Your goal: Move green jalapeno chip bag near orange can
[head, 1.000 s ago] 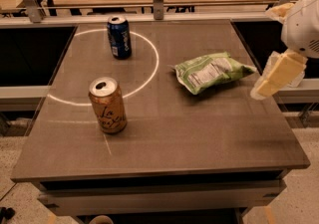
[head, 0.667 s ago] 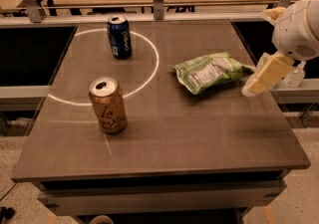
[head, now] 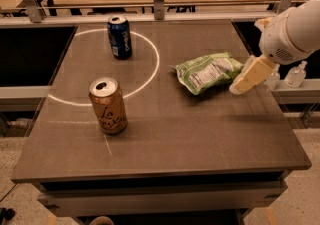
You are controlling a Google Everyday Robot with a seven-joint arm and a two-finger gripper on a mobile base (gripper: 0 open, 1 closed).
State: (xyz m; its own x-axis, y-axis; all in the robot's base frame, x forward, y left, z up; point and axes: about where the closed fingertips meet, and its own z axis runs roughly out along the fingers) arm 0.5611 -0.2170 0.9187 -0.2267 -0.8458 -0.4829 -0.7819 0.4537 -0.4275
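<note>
The green jalapeno chip bag (head: 209, 71) lies flat on the dark table (head: 165, 144), right of centre, its white nutrition panel facing up. The orange can (head: 108, 105) stands upright at the front left, well apart from the bag. My gripper (head: 241, 85) hangs from the white arm at the right, its cream fingers pointing down-left, just off the bag's right end and well above the table.
A dark blue can (head: 120, 37) stands upright at the back left, inside a white circle painted on the table. A clear small bottle (head: 296, 74) sits on the ledge to the right. A railing and desks stand behind the table.
My gripper has moved left and a little down, closing in on the bag's right end. The bag and both cans have not moved.
</note>
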